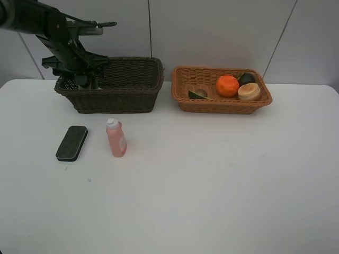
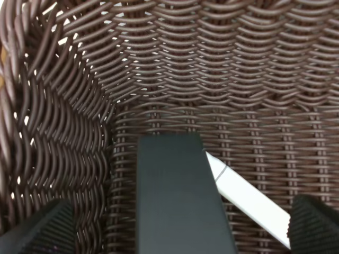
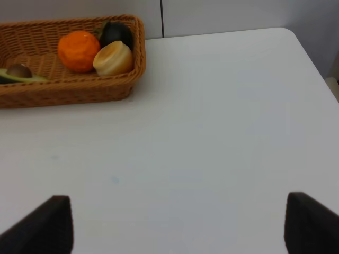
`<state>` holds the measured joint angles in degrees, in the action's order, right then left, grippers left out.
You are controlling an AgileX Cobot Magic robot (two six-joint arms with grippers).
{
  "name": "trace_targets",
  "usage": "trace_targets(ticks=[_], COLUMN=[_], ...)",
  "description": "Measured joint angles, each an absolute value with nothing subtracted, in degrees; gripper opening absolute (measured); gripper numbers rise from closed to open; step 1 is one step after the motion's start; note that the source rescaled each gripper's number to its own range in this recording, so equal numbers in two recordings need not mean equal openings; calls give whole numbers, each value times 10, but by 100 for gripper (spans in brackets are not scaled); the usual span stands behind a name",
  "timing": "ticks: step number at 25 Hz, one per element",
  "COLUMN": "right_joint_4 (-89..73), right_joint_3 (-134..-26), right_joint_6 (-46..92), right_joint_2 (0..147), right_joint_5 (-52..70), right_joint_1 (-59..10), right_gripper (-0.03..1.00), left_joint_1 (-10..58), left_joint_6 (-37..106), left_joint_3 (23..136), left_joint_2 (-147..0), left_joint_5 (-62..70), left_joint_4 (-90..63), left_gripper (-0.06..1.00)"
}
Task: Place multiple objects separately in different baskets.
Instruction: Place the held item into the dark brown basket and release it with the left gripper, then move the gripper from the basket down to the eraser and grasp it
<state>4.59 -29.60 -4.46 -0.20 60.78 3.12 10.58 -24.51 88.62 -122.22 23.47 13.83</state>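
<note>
Two wide-spread jaws of the left gripper (image 2: 176, 226) hang inside the dark basket (image 2: 212, 63), straddling the dark-green pump bottle (image 2: 177, 190) without touching it; the white marker (image 2: 249, 198) lies just beside. The right gripper (image 3: 169, 225) (also gaping, empty) hovers over the table (image 3: 212, 106). Rising carelessly, a finger could snag the wicker and drag the basket into the pink bottle (image 1: 116, 138) and eraser (image 1: 71, 143) outside.

On my screen a plain white tabletop (image 1: 212, 185) with rounded far corners fills most of the high view, a faint bluish speck (image 1: 89, 180) showing towards its left, and behind it stands a pale grey wall (image 1: 222, 32) split into panels by thin dark seams (image 1: 150, 29).
</note>
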Motion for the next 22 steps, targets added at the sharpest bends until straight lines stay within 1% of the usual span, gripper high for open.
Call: trace_targets(ticks=[6,10,15,20,22], right_joint_4=[46,46,46,46,46], right_joint_3=[-296,-296,-296,-296,-296], right_joint_6=[-45,-45,-45,-45,-45], right_joint_2=[-2,-2,-2,-2,-2], right_joint_5=[608,608,608,608,608], right_joint_1=[31,31,31,31,31], right_gripper=[100,100,100,100,100], left_joint_1=[106,106,113,144,157], left_joint_6=[-245,-245,-249,-250,-253], left_joint_3=[886,886,886,885,872], left_joint_2=[-1177,-1106,-1004,-943,-927], left_joint_5=[250,308,463,642,678], left_joint_4=[138,135,109,102,101], left_gripper=[100,100,100,100,100])
